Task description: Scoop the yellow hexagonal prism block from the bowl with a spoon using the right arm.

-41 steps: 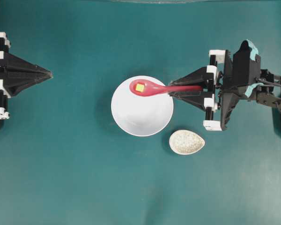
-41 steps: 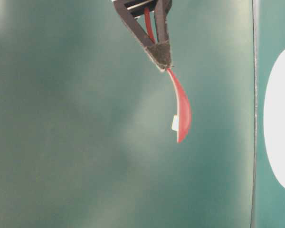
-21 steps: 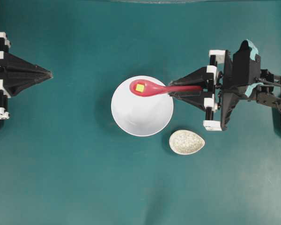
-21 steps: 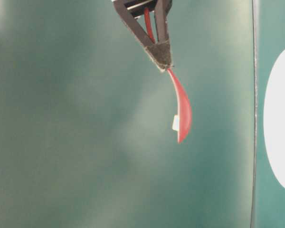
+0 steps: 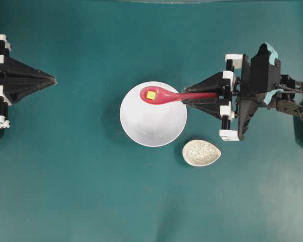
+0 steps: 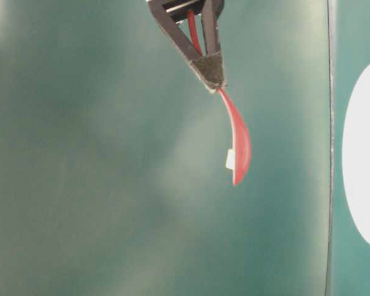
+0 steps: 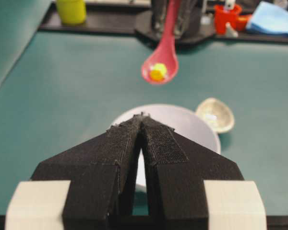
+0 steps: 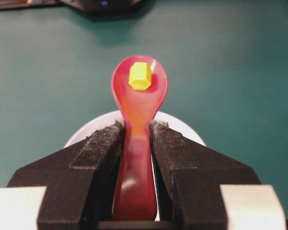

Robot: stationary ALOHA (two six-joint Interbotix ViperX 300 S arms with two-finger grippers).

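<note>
The yellow hexagonal prism block lies in the scoop of the red-pink spoon. My right gripper is shut on the spoon's handle and holds it level above the far rim of the white bowl. The bowl's inside shows nothing else. My left gripper sits at the left edge, shut with nothing in it, pointing at the bowl.
A small speckled egg-shaped dish rests on the teal mat just right of the bowl's near side. A yellow cup, a red object and a blue cloth stand beyond the mat behind the right arm.
The spoon with the block has drifted very slightly in the table-level view. Otherwise both arms hold still.
</note>
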